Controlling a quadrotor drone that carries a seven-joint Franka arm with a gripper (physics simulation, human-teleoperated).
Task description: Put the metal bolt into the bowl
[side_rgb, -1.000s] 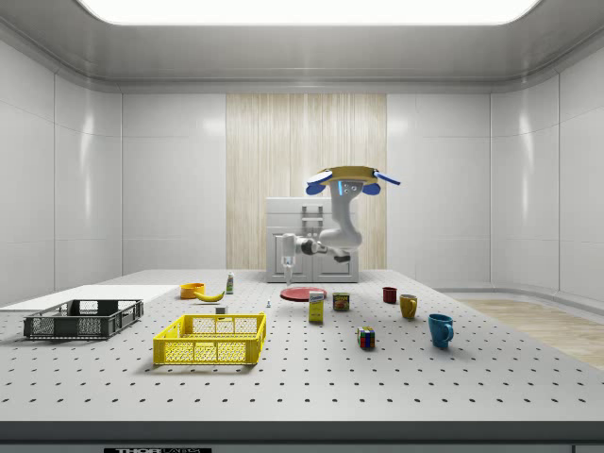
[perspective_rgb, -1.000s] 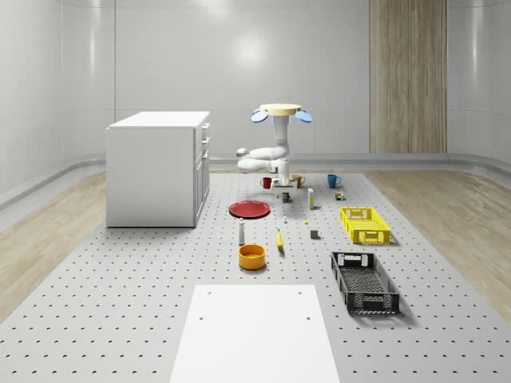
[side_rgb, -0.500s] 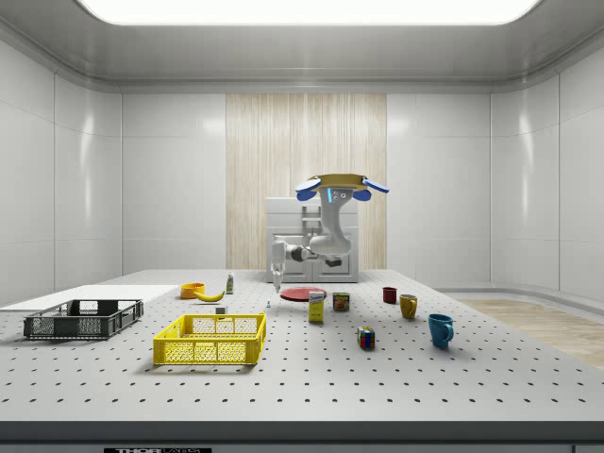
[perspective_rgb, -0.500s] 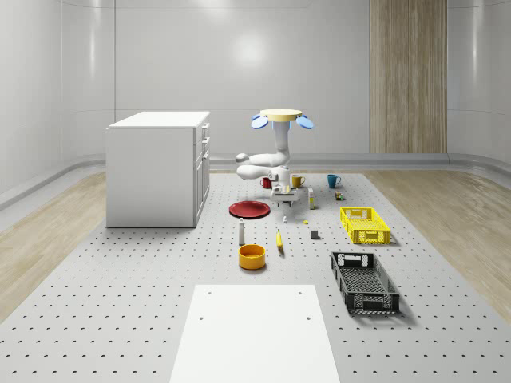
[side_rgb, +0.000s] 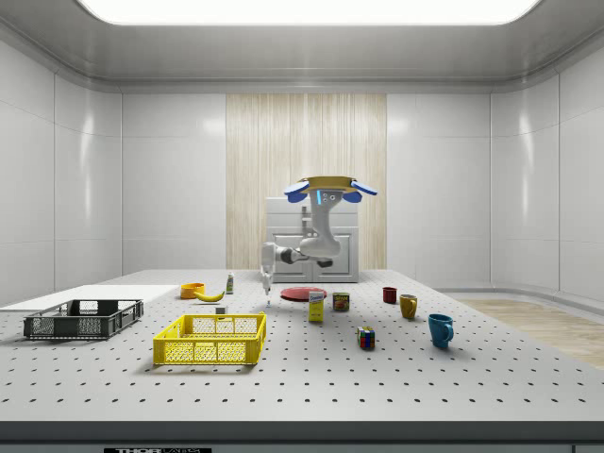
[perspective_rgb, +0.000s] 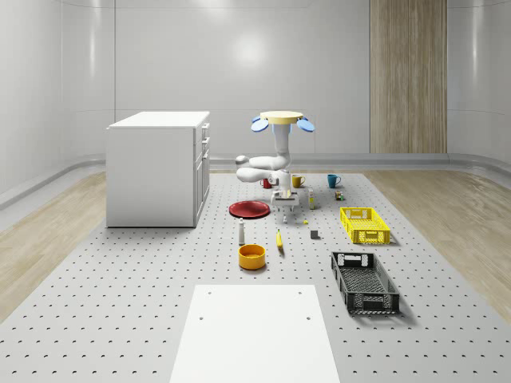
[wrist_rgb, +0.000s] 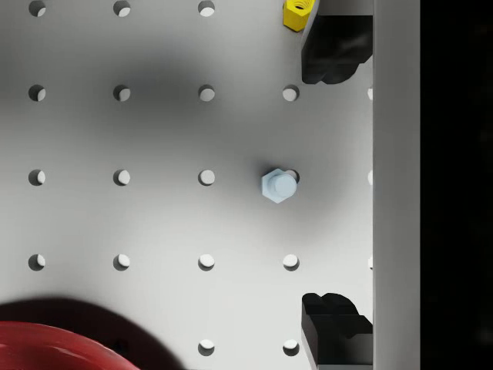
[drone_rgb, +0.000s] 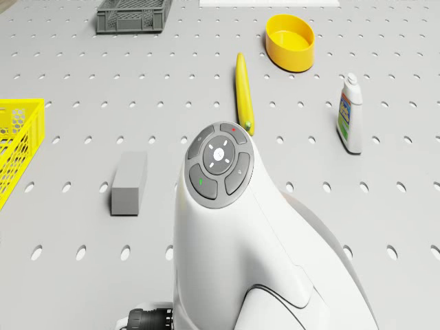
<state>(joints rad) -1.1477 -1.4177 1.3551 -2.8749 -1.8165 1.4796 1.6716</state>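
The metal bolt (wrist_rgb: 279, 186) stands head-down on the perforated table, a pale hexagonal piece. My gripper (wrist_rgb: 333, 186) hangs over it, open; its dark fingertips (wrist_rgb: 333, 54) stand far apart, with the bolt just off the line between them. In the whole-scene view the gripper (perspective_rgb: 287, 211) points down close to the table, right of the red plate. The drone (perspective_rgb: 281, 120) hovers above it with the arm folded beneath. The orange-yellow bowl (perspective_rgb: 251, 256) sits nearer the table's front, also seen in the drone view as the bowl (drone_rgb: 290, 42) and in the side view as the bowl (side_rgb: 192, 291).
A red plate (wrist_rgb: 46, 347) lies close to the bolt, and a yellow nut (wrist_rgb: 296, 14) is beside one finger. A banana (drone_rgb: 243, 93), a white bottle (drone_rgb: 350, 114) and a grey block (drone_rgb: 129, 183) lie between gripper and bowl. A yellow crate (perspective_rgb: 364, 225), black crate (perspective_rgb: 364, 281) and white cabinet (perspective_rgb: 158, 167) stand around.
The drone has shifted toward the side view's left and sunk a little. The arm has carried the gripper lower, down close to the table.
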